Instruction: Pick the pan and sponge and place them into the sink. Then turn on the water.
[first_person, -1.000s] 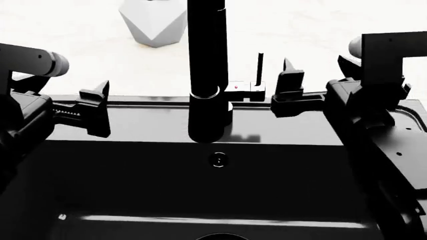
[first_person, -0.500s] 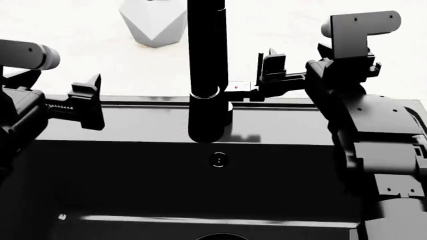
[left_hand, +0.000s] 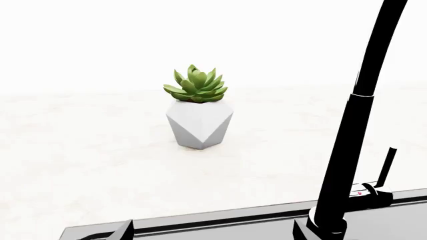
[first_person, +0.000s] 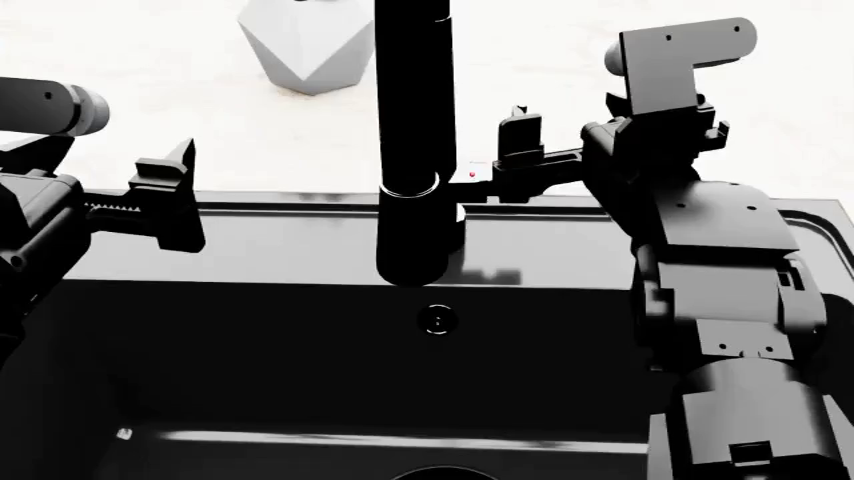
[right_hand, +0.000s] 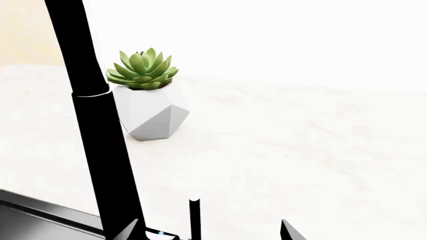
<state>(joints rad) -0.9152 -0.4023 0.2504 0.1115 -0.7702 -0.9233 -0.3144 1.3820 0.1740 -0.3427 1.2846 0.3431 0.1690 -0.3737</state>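
The sink (first_person: 267, 245) is a glossy black basin with a small round overflow hole (first_person: 435, 320). The thick black faucet (first_person: 414, 120) rises over it, and no water runs from it. My right gripper (first_person: 515, 150) is open at the faucet's base. In the right wrist view the thin lever (right_hand: 194, 217) stands between the fingers of my right gripper (right_hand: 210, 232), beside the blue dot (first_person: 473, 176). My left gripper (first_person: 174, 195) is open and empty over the sink's back left rim. The pan and the sponge are out of view.
A white faceted pot with a green succulent (left_hand: 199, 125) stands on the pale counter behind the faucet, left of the lever. The sink's rear rim (left_hand: 220, 220) runs under my left gripper (left_hand: 213, 235). The right arm's bulky links (first_person: 721, 300) hang over the sink's right side.
My right arm has swung left and away from me, bringing its open fingers around the faucet lever. The left gripper has drifted slightly left and up, still open.
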